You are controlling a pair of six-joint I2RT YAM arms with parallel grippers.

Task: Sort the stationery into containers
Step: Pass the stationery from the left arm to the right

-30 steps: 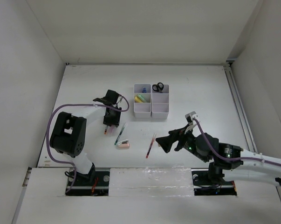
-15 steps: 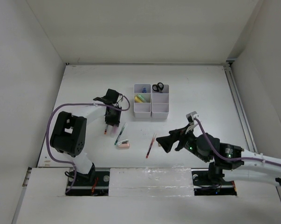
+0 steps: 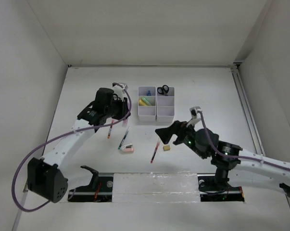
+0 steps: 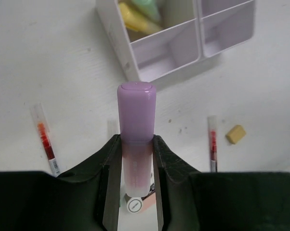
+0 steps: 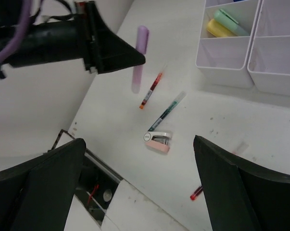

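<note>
My left gripper (image 3: 119,114) is shut on a pink marker with a purple cap (image 4: 136,110), held in the air left of the white six-compartment organiser (image 3: 156,115). The marker also shows in the right wrist view (image 5: 139,57). The organiser holds black-handled scissors (image 3: 163,89), a blue-capped tube (image 3: 148,91), a yellow tube (image 4: 135,21) and a green marker (image 4: 152,6). On the table lie a red pen (image 3: 109,132), a green-dark pen (image 3: 124,138), a pink stapler (image 3: 127,149), another red pen (image 3: 156,150) and a tan eraser (image 3: 167,147). My right gripper (image 3: 162,135) is open and empty above that pen.
White walls close in the table on the left, back and right. A rail runs along the right edge (image 3: 245,110). The arm bases and a white strip (image 3: 154,185) sit at the near edge.
My left gripper has risen off the table with the pink marker and swung right toward the organiser. My right gripper has shifted up and left, uncovering the tan eraser.
</note>
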